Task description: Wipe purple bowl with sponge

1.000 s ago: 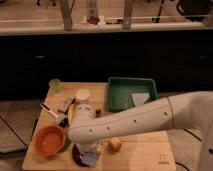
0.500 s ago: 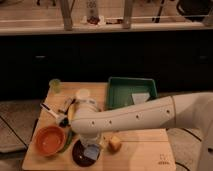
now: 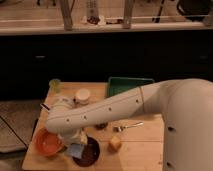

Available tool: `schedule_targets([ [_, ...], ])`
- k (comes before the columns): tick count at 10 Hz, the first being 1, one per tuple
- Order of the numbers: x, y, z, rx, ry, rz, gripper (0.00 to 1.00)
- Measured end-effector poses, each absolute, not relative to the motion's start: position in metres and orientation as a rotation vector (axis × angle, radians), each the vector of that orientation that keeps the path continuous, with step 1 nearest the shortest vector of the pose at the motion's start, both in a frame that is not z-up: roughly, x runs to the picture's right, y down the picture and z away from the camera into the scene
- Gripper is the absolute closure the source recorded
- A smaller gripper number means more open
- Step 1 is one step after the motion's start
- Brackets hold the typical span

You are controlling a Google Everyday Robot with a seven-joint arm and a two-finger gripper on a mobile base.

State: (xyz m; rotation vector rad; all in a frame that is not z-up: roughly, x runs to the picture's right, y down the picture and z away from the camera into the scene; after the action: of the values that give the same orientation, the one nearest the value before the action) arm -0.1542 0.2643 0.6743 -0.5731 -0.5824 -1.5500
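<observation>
The hand (image 3: 75, 142) holds the sponge (image 3: 75, 150) over the purple bowl (image 3: 89, 152), gripping it to wipe.

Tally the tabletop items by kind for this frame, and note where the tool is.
Bowls: 2, orange bowl, purple bowl
Trays: 1, green tray
Sponges: 1, sponge
Cups: 1, green cup
Total of these: 5
Tool: at the sponge, over the purple bowl.

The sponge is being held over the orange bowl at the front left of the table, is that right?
Not quite. The camera view shows the sponge over the purple bowl, not the orange bowl, which sits just to its left. The gripper is at the purple bowl's left rim, at the front left of the table.
</observation>
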Motion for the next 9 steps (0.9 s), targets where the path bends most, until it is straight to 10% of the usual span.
schedule_targets([
  [9, -0.095, 0.299, 0.657, -0.622, -0.589, -1.535, 1.0],
])
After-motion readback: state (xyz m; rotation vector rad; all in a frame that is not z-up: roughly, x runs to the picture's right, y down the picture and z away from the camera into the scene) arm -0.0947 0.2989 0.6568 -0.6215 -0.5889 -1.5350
